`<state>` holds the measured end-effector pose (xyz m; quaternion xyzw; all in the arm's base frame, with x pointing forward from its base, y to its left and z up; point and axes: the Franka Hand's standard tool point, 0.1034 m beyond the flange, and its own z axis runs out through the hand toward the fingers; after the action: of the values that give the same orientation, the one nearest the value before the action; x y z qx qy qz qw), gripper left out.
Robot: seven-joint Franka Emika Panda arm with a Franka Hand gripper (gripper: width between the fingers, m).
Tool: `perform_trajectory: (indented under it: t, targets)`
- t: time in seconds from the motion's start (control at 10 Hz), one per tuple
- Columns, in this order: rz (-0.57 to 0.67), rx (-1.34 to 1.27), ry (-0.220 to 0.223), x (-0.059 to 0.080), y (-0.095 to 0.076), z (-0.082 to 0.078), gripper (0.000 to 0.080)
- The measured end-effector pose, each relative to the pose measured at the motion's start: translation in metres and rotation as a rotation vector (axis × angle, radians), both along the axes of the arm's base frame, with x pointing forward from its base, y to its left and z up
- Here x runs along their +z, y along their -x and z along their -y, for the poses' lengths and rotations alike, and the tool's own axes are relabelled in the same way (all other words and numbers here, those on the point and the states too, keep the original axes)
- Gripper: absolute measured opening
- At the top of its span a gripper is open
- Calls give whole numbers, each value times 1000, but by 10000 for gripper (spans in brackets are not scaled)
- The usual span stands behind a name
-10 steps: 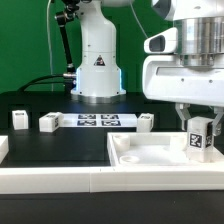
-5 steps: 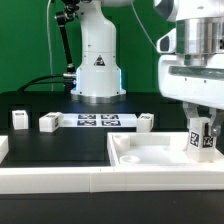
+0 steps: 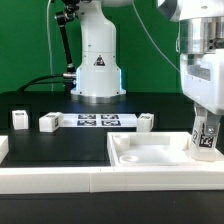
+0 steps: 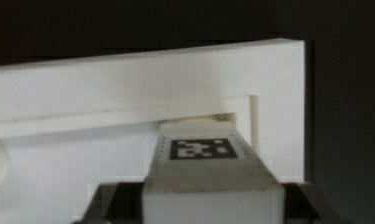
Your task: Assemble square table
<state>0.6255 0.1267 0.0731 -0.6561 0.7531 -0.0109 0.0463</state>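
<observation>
The square table's white top [image 3: 150, 152] lies at the front right of the exterior view, rim up. My gripper [image 3: 205, 128] is shut on a white tagged leg post [image 3: 205, 138] and holds it upright over the top's right end, close to its rim. In the wrist view the held leg [image 4: 205, 158] points at the inner corner of the top [image 4: 113, 90], with my gripper [image 4: 205, 208] clamping it from both sides. Three more leg posts lie on the black table: two at the left [image 3: 18, 119] [image 3: 48, 122] and one in the middle [image 3: 146, 122].
The marker board [image 3: 98, 121] lies between the loose legs. The arm's white base [image 3: 98, 62] stands behind it. A long white border rail [image 3: 50, 180] runs along the front edge.
My gripper has turned the leg post in place at the right end of the top. The other parts have not moved.
</observation>
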Motion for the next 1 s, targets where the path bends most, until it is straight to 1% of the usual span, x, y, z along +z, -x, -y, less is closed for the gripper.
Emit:
perform_trajectory:
  t: [0.1,0.2,0.3,0.4,0.5,0.6,1.0]
  targets:
    - [1,28,2,0,0,0,290]
    - [2,72,6,0,0,0,472]
    - [-14,143,9,-1,2,0,588]
    - [-17,268,17,0,2,1,588]
    - [-10,361,23,1,1,2,637]
    - [-7,430,28,1,1,1,646]
    - [7,744,52,1,1,2,649]
